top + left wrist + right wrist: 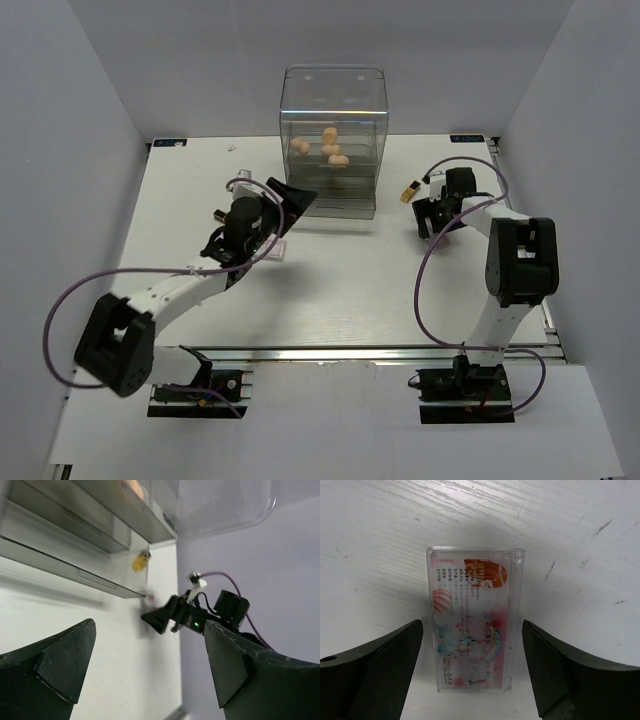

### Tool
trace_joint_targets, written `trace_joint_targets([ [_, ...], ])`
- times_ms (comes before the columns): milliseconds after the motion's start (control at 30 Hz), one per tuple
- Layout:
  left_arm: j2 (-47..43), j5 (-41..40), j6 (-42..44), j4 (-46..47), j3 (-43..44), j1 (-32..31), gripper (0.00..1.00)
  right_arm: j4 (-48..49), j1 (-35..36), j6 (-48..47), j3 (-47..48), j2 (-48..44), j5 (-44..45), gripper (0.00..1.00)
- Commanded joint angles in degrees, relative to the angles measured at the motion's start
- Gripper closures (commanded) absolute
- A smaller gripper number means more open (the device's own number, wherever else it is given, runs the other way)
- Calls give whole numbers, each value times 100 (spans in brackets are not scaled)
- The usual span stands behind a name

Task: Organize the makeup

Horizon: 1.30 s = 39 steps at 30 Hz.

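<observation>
Several peach sponges (330, 150) lie inside the clear drawer box (332, 95). My right gripper (472, 625) is open, its fingers on either side of a pink-white packet (474, 600) lying flat on the table, apart from it. In the top view this gripper (432, 215) hides that packet. A black-and-gold lipstick (410, 190) lies just left of it and also shows in the left wrist view (140, 562). My left gripper (293, 198) is open and empty at the box's front left corner, as the left wrist view (149, 625) shows. A second packet (277, 250) lies beside the left arm.
A small dark item with a gold end (218, 213) lies left of the left arm. The drawer box's shelves (75, 535) are close in front of the left gripper. Grey walls enclose the white table (340, 290) on three sides.
</observation>
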Motion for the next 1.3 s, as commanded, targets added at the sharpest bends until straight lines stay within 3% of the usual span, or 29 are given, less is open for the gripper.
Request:
trace_joint_targets([
  [0,-863,-669,972,-1368,-114,188,2,-100,-22,-210,147,31,140,16],
  [100,-1600,-1300,1122,-1993,-315,390,2,-91,-22,-297,42,31,157,24],
  [300,-2157,-1242,1385,-3318,-387,1023,2,-38,-22,-631,-214,-188,35,58],
  [367,-1982,-926,1333,-3636,-290,1277,2,-82,-30,-789,-275,-285,-131,75],
  [400,-1894,-786,1307,-3864,-272,1357,2,-91,-30,-877,-302,-416,-220,88],
  [467,-1674,-478,1192,-4006,-272,1506,2,-205,-22,-1244,-328,-723,-657,99],
  [667,-1375,-144,929,-4200,-325,1621,2,-478,-4,-2213,-504,-2005,-2563,100],
  [867,-1243,94,665,-4244,-378,1692,2,-286,750,-3284,-477,-2815,-3139,100],
  [1067,-1059,200,577,-4200,-360,1718,2,811,2401,-3620,-171,-2354,-2000,100],
  [1267,-1067,217,577,-4235,-474,1753,2,1402,3010,-3874,901,-1159,-819,100],
])
